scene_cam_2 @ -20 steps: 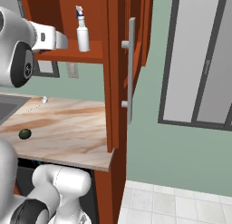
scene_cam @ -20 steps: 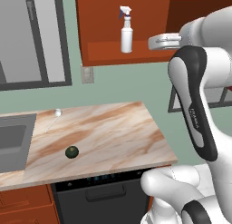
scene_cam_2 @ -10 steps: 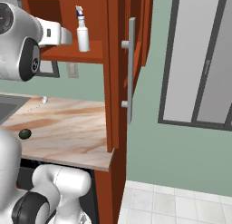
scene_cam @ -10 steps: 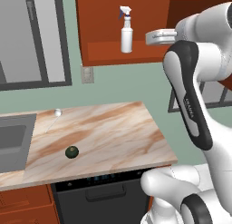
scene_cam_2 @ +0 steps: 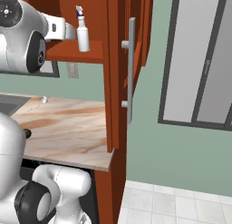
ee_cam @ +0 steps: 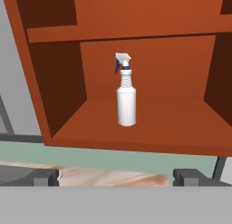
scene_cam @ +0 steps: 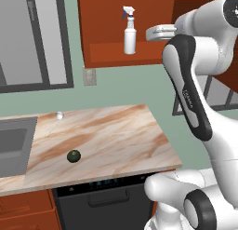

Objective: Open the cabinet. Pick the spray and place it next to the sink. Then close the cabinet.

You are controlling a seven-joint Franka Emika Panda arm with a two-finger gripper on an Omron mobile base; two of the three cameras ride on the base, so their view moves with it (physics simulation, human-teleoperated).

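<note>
Simulated kitchen, green wall, marbled tabletop [scene_cam: 102, 140] lying well below the tool. Hovering in front of the open cabinet [ee_cam: 54, 82], the tool [ee_cam: 116, 180], jaws spread wide apart and gripping nothing, fingertips [ee_cam: 45, 177] showing at the bottom of the hand view. Facing straight into the lower compartment, level with the shelf. Standing upright directly ahead of the tool, centred between the jaws' line but not yet between them: the spray [ee_cam: 126, 94], trigger head on top, nozzle pointing off to the tool's left. Resting on the shelf floor, apart from the side walls and seemingly forward of the back panel.

Risking, on the approach: clipping the shelf's front edge with the lower part of the tool if coming in too low; nudging the tall, light bottle with one finger if drifting sideways, probably tipping it over or pushing it deeper. Closing too high, on the narrow neck or trigger, likely giving a loose hold and a slip on the way down.

Swinging out beside the tool on its right, the door [scene_cam_2: 118, 73] with its grey bar handle [scene_cam_2: 130, 69] — a possible snag for the arm's elbow when withdrawing. Far below and to the tool's left, the sink [scene_cam: 14, 143], with a small dark green ball [scene_cam: 73, 155] lying on the tabletop near it, possibly in the way at placing.
</note>
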